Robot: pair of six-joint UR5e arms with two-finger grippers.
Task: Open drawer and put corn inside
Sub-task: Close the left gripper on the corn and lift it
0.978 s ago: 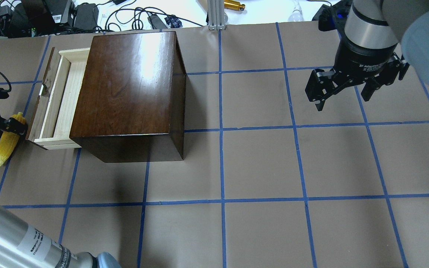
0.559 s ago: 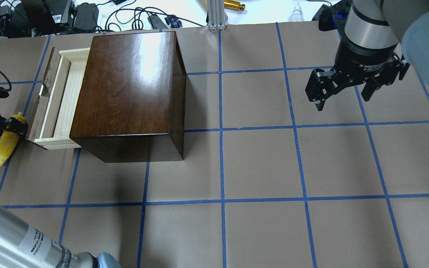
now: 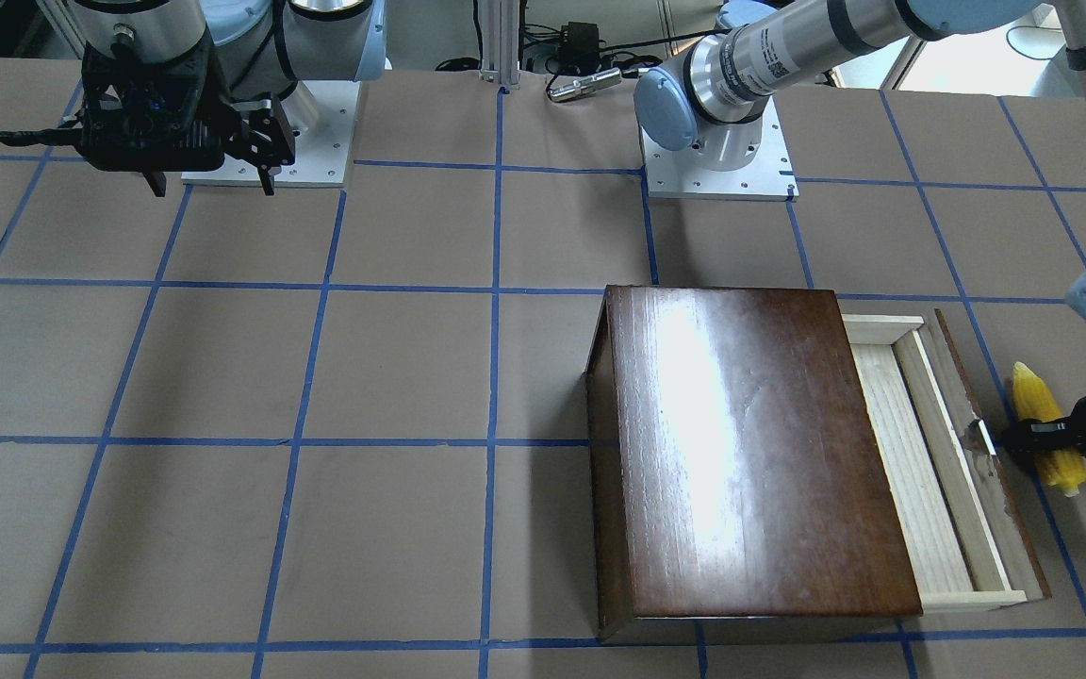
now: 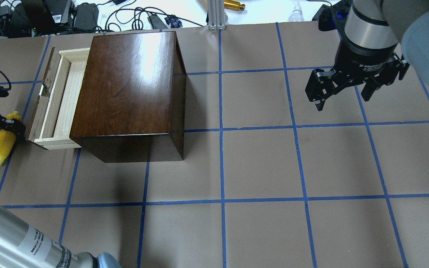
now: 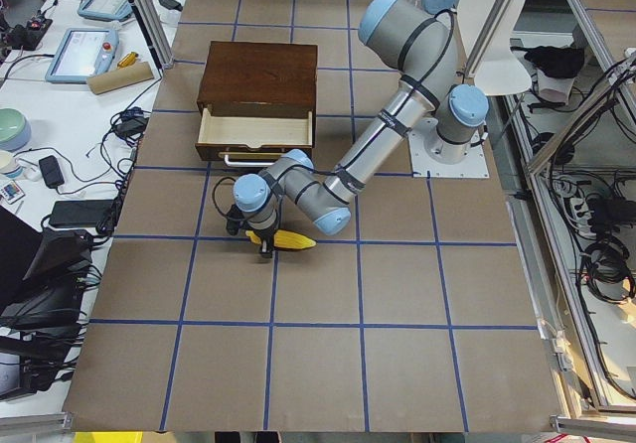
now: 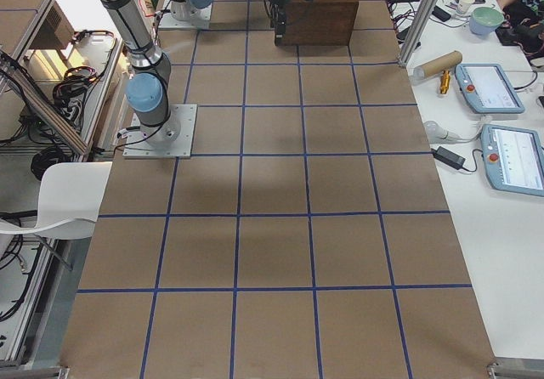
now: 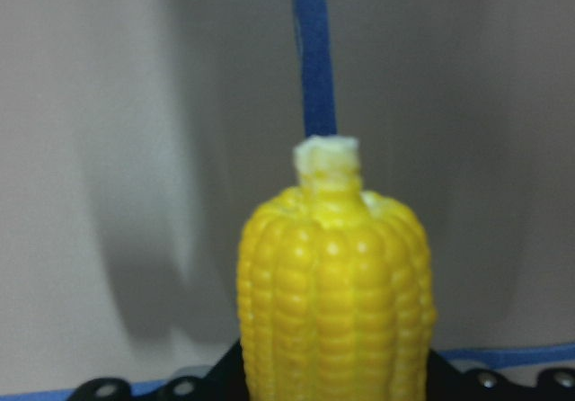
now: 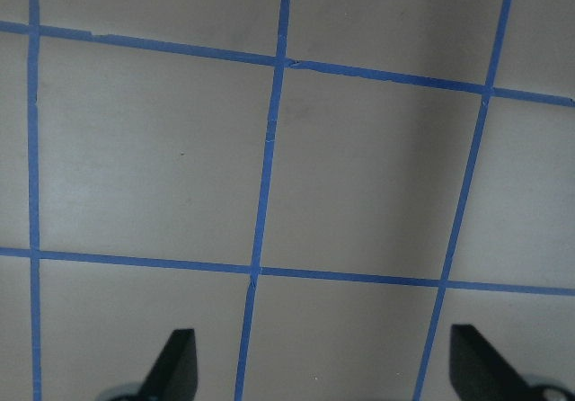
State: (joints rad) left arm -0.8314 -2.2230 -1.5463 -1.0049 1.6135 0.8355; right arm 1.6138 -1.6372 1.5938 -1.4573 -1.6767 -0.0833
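The drawer (image 4: 60, 98) of the dark-brown wooden box (image 4: 129, 89) is pulled open toward the table's left end; its pale wood tray is empty, as the front-facing view (image 3: 925, 471) also shows. The yellow corn (image 4: 4, 140) is just beyond the drawer's front panel, and my left gripper (image 4: 9, 124) is shut on its thick end. The corn fills the left wrist view (image 7: 334, 293), pale stub pointing away. It also shows in the front-facing view (image 3: 1041, 415) with the left gripper (image 3: 1066, 455) across it. My right gripper (image 4: 343, 96) hangs open and empty, far right.
The box stands on brown paper with a blue tape grid (image 4: 222, 130). Cables, power bricks and a metal post (image 4: 214, 15) lie beyond the far edge. The right wrist view shows only paper and tape between the open fingertips (image 8: 175, 356).
My left gripper has closed on the corn. The drawer, box and right arm have not moved.
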